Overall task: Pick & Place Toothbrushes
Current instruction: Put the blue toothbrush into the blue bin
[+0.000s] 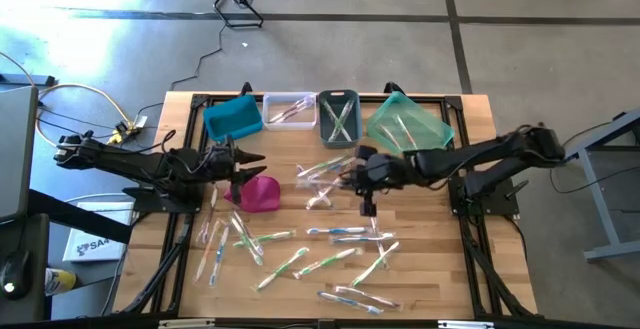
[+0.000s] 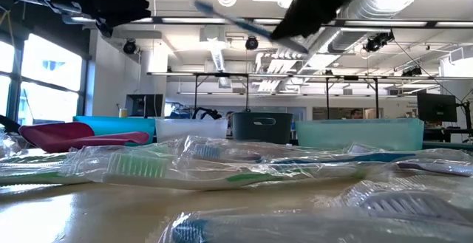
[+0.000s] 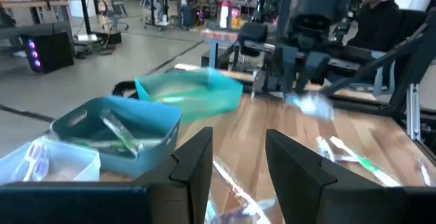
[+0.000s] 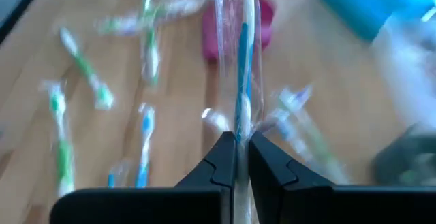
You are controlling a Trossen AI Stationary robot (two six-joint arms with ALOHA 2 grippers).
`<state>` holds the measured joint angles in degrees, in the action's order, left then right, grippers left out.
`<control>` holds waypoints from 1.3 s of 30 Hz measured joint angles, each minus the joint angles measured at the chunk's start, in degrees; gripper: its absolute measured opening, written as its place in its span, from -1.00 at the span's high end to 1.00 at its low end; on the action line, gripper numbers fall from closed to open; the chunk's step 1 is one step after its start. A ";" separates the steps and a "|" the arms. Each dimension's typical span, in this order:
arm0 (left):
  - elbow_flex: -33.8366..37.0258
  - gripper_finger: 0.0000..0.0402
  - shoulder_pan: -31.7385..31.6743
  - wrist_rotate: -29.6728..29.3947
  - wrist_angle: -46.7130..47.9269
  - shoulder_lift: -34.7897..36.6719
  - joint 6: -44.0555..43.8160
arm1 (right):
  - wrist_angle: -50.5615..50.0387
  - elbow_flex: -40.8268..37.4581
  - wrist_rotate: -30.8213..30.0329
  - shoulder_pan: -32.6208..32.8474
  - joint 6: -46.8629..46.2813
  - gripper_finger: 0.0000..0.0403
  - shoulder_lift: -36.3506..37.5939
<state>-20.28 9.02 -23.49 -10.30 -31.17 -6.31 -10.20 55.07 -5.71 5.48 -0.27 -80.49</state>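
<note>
Four bins [image 1: 310,114] stand in a row along the table's [image 1: 440,269] far edge. Before them, loose toothbrushes [image 1: 330,234] lie scattered over the middle and near part. My left gripper [image 1: 240,159] hangs left of centre, just behind the pouch [image 1: 257,193]. My right gripper [image 1: 366,174] sits near centre, clamped on one wrapped toothbrush [image 4: 242,54] above the scatter.

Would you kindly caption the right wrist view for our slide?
Right gripper, jaws shut on a blue-and-white wrapped toothbrush, above a wooden table strewn with more.
</note>
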 joint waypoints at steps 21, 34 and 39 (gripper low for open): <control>-1.20 0.34 -0.02 0.29 -6.90 -0.81 3.61 | 22.17 0.10 -0.01 -4.53 9.27 0.93 2.24; -1.24 0.34 -0.02 3.48 -30.09 -16.34 16.11 | 25.31 0.12 -0.13 -4.49 9.24 0.93 -1.41; -1.24 0.34 -0.02 3.57 -38.66 -21.92 19.50 | 25.04 0.10 -0.11 -4.49 9.07 0.93 -1.57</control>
<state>-21.52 8.99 -19.92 -48.96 -53.10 13.19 14.83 55.18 -5.82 0.99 8.80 -82.06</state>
